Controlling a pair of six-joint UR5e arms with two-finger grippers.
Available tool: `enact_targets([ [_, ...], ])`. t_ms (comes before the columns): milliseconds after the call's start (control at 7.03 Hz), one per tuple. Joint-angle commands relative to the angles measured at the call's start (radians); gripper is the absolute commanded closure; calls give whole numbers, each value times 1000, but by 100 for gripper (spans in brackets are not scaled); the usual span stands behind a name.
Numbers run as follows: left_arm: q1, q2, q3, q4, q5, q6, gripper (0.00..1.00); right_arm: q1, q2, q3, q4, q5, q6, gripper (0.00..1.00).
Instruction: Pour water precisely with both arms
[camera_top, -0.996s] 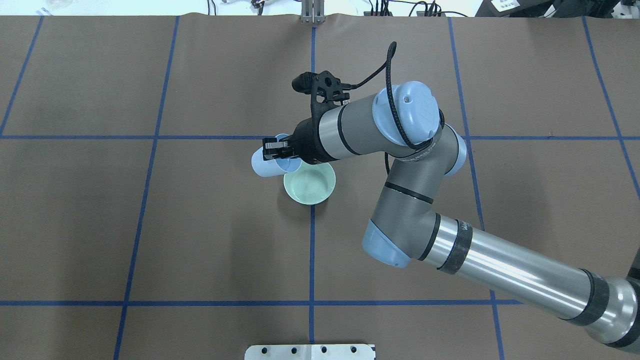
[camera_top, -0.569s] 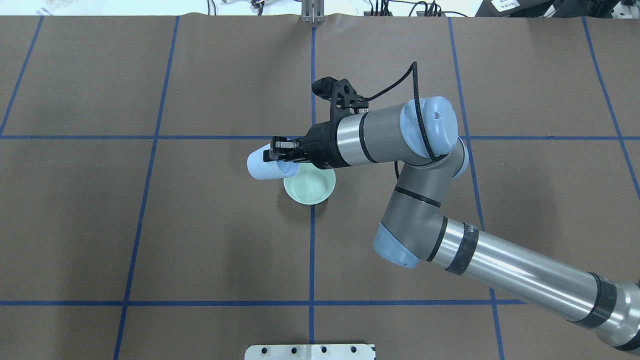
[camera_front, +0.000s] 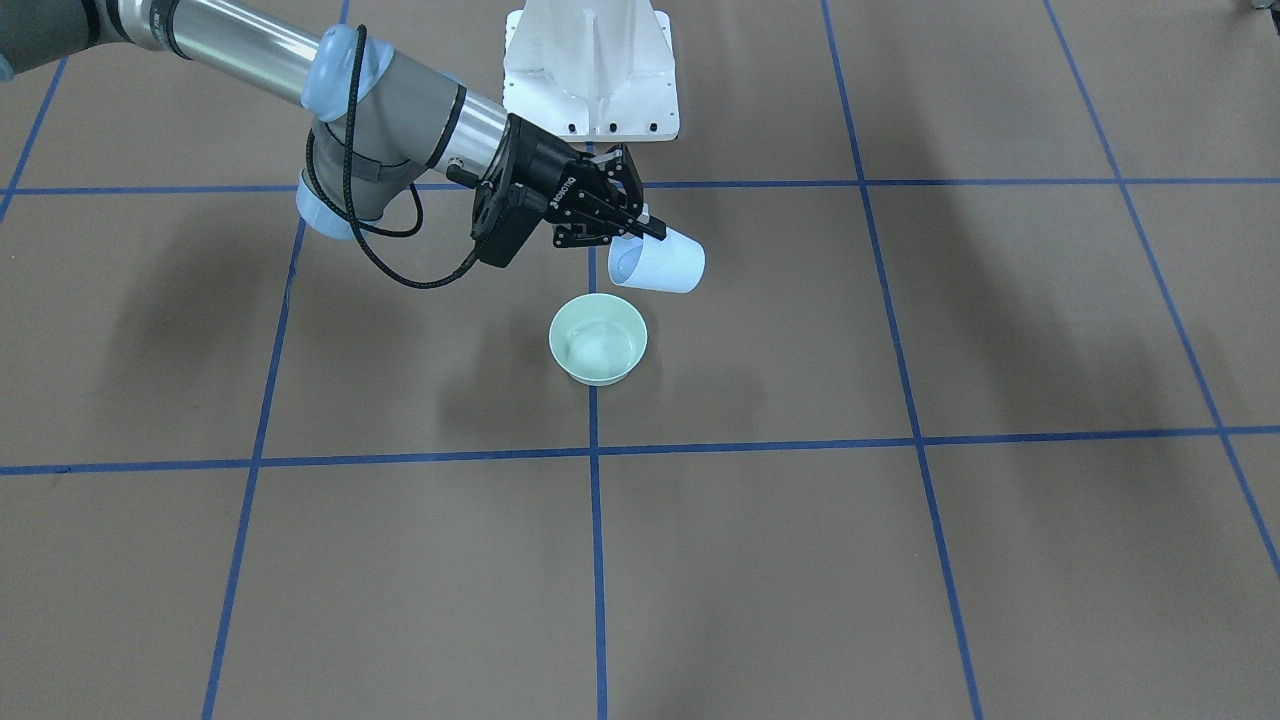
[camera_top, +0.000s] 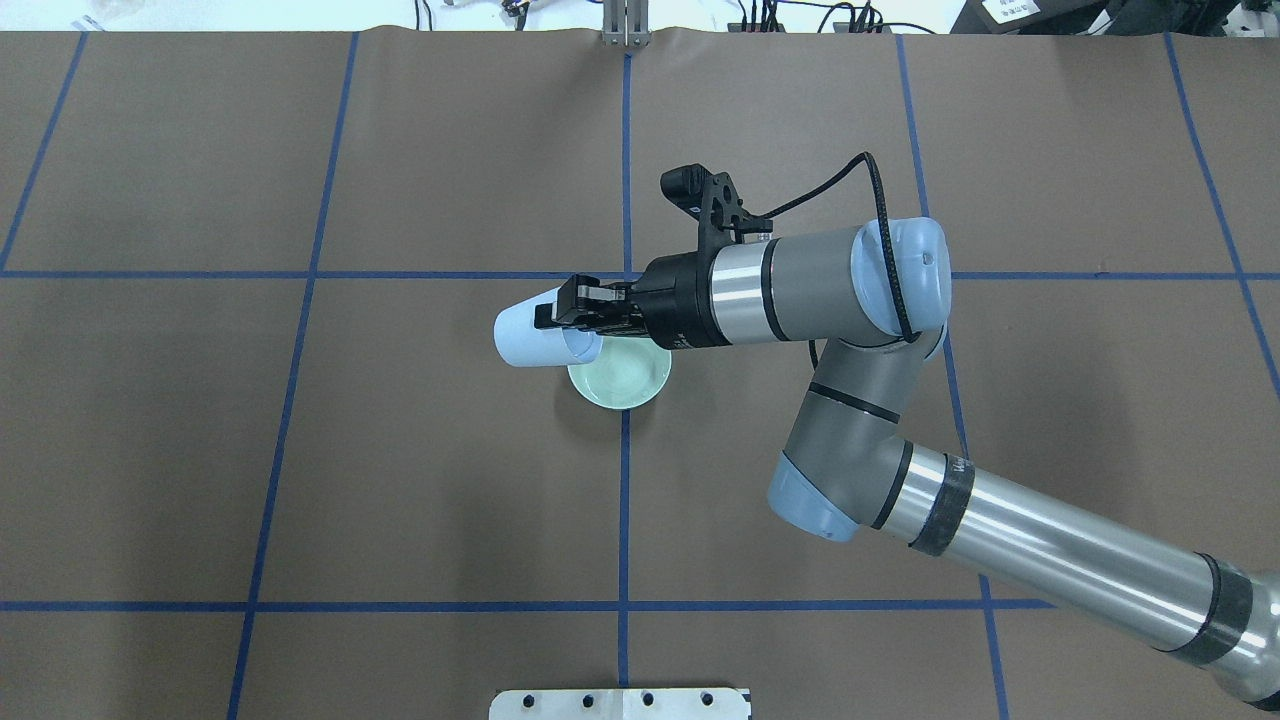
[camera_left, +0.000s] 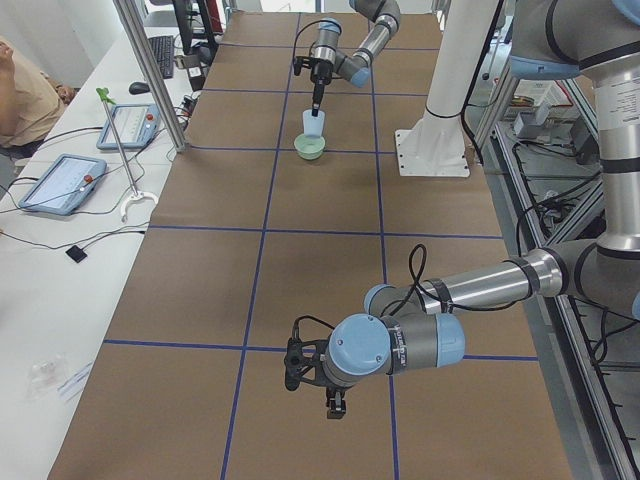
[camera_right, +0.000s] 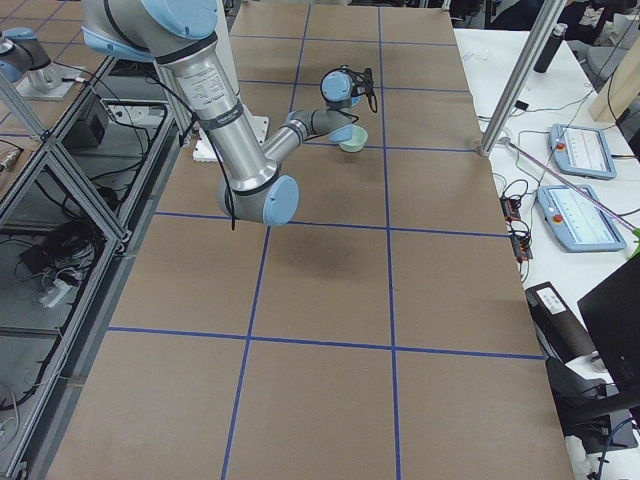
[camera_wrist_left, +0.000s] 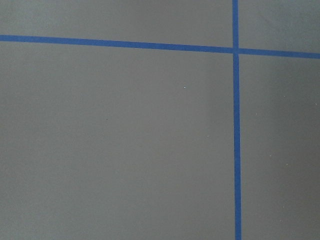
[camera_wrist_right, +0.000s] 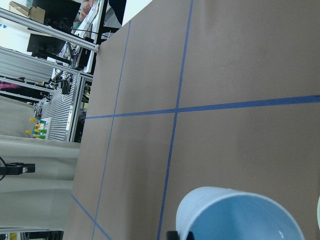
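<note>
My right gripper (camera_top: 562, 314) is clamped on the wall of the pale blue tapered cup (camera_top: 525, 338), close to its rim. The cup lies tipped nearly on its side, its mouth above the edge of the mint-green round bowl (camera_front: 600, 376) and clear of it. The water (camera_front: 598, 348) shows only as a faint sheen in the bowl's bottom, so I judge the pour barely begun. To finish well, I should roll my wrist slowly, bring the lip over the bowl's middle rather than its edge, and wait out the drips before levelling. My left gripper (camera_left: 335, 404) hangs well apart over the brown paper-covered table (camera_top: 300, 450). I cannot tell whether its jaws are apart.
</note>
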Motion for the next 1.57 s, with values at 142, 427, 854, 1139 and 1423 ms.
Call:
enact_targets([
  [142, -15, 2, -5, 0, 0, 0, 0, -1, 2, -53, 129, -2, 79, 100],
  [427, -16, 2, -8, 0, 2, 0, 0, -1, 10, -55, 134, -14, 140, 100],
  [854, -18, 0, -13, 0, 3, 0, 0, 8, 22, -57, 135, -43, 202, 100],
  [1139, -22, -1, -13, 0, 5, 0, 0, 34, 25, -78, 135, -42, 205, 100],
  [1423, -24, -3, -13, 0, 5, 0, 0, 38, 27, -86, 137, -42, 210, 100],
])
